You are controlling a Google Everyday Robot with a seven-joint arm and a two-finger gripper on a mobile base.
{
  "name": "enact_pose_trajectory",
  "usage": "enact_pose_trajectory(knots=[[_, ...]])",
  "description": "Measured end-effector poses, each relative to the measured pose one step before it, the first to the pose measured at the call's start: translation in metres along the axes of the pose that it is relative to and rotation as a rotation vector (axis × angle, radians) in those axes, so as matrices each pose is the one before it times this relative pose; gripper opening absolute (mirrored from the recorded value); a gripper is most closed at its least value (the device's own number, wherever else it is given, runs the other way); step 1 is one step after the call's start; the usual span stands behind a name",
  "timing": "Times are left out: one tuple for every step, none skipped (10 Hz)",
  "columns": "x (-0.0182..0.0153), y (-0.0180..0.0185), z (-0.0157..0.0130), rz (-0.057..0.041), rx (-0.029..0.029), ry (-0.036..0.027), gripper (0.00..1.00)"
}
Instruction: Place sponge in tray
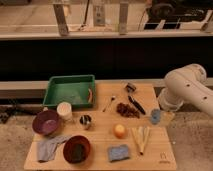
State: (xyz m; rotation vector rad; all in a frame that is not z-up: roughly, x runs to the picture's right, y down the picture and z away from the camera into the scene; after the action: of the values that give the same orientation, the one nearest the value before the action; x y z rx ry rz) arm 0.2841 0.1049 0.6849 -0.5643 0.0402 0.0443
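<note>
The sponge (118,152) is a flat blue-grey pad lying near the front edge of the wooden table (160,155), right of the middle. The green tray (70,90) stands at the back left of the table, with a small orange item along its right wall. My white arm (186,90) comes in from the right. My gripper (162,111) is at the arm's lower end by the table's right edge, far from both the sponge and the tray, and mostly hidden by the arm.
A white cup (64,110), a purple bowl (46,121), a red bowl (76,148) and a grey cloth (50,147) sit at the left. A metal cup (86,120), spoon (109,103), dark pile (127,110), orange fruit (119,130), pale sticks (141,136) and a blue object (156,116) fill the middle and right.
</note>
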Motion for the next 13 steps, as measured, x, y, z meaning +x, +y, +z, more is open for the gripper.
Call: enact_pose_trajectory(knots=[[-0.00024, 0.00044, 0.00016, -0.0011, -0.0005, 0.00039, 0.8], [-0.00573, 0.00401, -0.00121, -0.01438, -0.00021, 0.00176, 0.8], [-0.01091, 0.00667, -0.00159, -0.0202, 0.00018, -0.00001, 0.8], [-0.01034, 0.00549, -0.00132, -0.01551, -0.00039, -0.00025, 0.8], [-0.01605, 0.00604, -0.00185, -0.02233, -0.00023, -0.00136, 0.8], [-0.00599, 0.00302, -0.00072, -0.01553, -0.00107, 0.00227, 0.8], [-0.00501, 0.00383, -0.00111, -0.0147, -0.00226, 0.00076, 0.8], [-0.00775, 0.00419, -0.0009, -0.02105, -0.00386, -0.0004, 0.8], [-0.00611, 0.00415, 0.00169, -0.00972, -0.00516, -0.00008, 0.8], [-0.00693, 0.00345, 0.00066, -0.00482, -0.00199, -0.00157, 0.8], [-0.01601, 0.0066, -0.00081, -0.01629, -0.00233, -0.00557, 0.8], [-0.00697, 0.00537, 0.00011, -0.0115, -0.00424, -0.00223, 0.8], [-0.00511, 0.00445, 0.0007, -0.01825, -0.00386, 0.00243, 0.8]])
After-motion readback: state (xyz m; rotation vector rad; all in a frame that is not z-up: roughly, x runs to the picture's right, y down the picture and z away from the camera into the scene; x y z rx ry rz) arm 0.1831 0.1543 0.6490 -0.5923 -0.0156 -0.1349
